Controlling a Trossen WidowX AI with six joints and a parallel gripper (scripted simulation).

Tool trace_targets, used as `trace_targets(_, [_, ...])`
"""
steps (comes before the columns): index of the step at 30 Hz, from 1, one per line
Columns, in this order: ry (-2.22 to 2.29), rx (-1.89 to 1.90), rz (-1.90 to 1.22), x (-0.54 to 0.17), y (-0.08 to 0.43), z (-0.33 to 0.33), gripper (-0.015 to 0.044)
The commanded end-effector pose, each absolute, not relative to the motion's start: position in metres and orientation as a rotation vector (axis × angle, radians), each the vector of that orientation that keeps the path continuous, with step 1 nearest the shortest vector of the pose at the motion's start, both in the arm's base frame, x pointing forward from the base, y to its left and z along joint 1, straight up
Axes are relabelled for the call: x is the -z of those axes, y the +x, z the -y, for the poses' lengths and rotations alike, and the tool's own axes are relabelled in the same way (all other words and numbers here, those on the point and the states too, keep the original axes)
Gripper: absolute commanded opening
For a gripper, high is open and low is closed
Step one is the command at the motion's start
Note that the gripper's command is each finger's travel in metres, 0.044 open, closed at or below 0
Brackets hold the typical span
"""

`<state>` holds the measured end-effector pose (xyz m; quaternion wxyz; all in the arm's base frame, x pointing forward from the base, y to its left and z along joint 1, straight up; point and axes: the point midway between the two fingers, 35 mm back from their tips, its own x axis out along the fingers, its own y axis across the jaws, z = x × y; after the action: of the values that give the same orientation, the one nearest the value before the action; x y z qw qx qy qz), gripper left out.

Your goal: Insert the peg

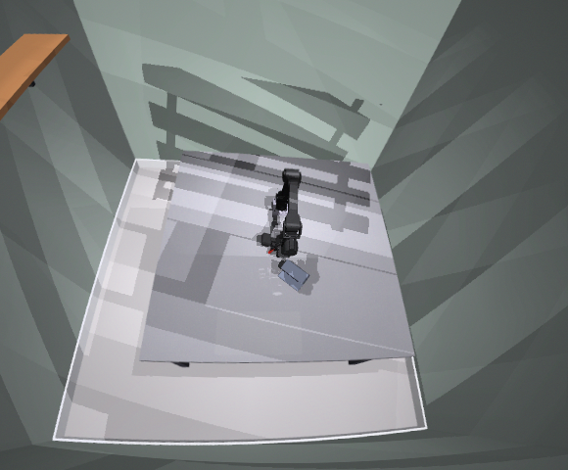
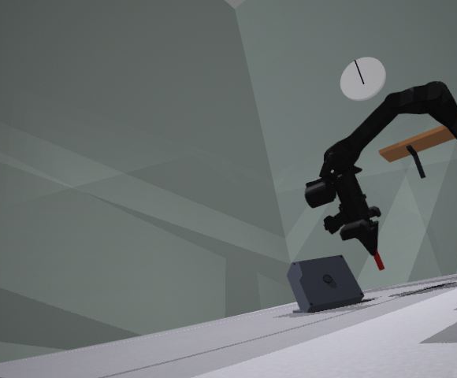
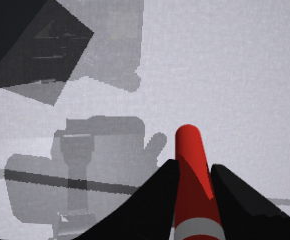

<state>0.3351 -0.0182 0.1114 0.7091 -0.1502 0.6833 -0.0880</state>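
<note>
My gripper [image 2: 373, 251] [image 3: 193, 171] [image 1: 273, 248] is shut on a round red peg [image 2: 378, 261] [image 3: 193, 187] [image 1: 271, 251] with a grey band near its held end. The peg hangs in the air, tilted, its free end pointing down. The sloped dark blue-grey panel [image 2: 322, 283] [image 1: 293, 273] [image 3: 25, 23] stands on the table, below and beside the peg. A round hole [image 2: 328, 279] shows in its face in the exterior view. The peg's tip is to the right of the panel's upper right corner in that view and clear of it. In the wrist view only a corner of the panel shows, at the top left.
The grey table top [image 1: 254, 323] [image 2: 343, 342] [image 3: 252, 60] carries only the panel and the arm's base. A wooden shelf [image 1: 6, 80] [image 2: 428, 140] is fixed to the wall, well off the table. A round wall clock [image 2: 362, 78] hangs behind the arm.
</note>
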Motion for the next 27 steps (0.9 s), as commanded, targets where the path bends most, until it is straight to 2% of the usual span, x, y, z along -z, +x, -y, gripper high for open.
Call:
trace_targets(1, [-0.385, 0.178, -1.522, -0.108, 0.333, 0.014, 0.0000])
trace_targets(27, [-0.643, 0.086, -1.487, -0.104, 0.334, -0.015, 0.0000])
